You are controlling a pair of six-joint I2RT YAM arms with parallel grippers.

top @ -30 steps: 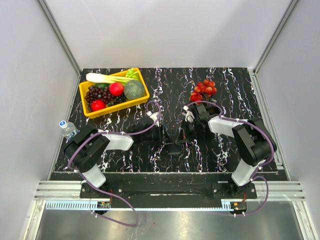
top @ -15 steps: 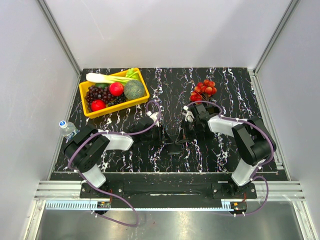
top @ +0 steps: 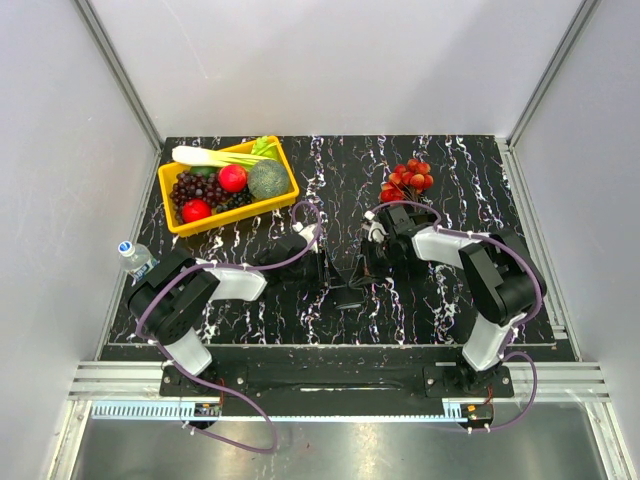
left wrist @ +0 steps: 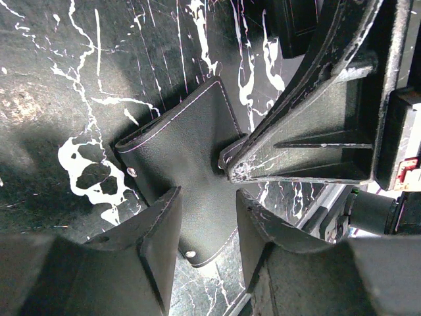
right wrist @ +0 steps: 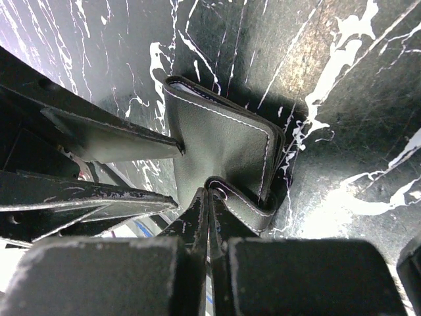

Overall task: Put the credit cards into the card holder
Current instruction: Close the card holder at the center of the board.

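Observation:
The card holder (top: pixel 348 296) is a black folded wallet lying shut on the marbled table between both grippers. In the left wrist view the card holder (left wrist: pixel 181 168) lies flat, and my left gripper (left wrist: pixel 207 224) is open with its fingers astride the holder's near edge. My left gripper (top: pixel 328 276) sits just left of the holder in the top view. My right gripper (right wrist: pixel 209 197) is shut, pinching the holder's clasp strap (right wrist: pixel 240 201) at the edge of the card holder (right wrist: pixel 220 141). My right gripper (top: pixel 366 270) is at the holder's right. No credit cards are in view.
A yellow tray (top: pixel 286 196) with vegetables and fruit stands at the back left. A bunch of red grapes (top: pixel 408 178) lies at the back right. A small bottle (top: pixel 135 257) stands at the table's left edge.
My right arm has shifted slightly to the left. The card holder and my left gripper have stayed about where they were.

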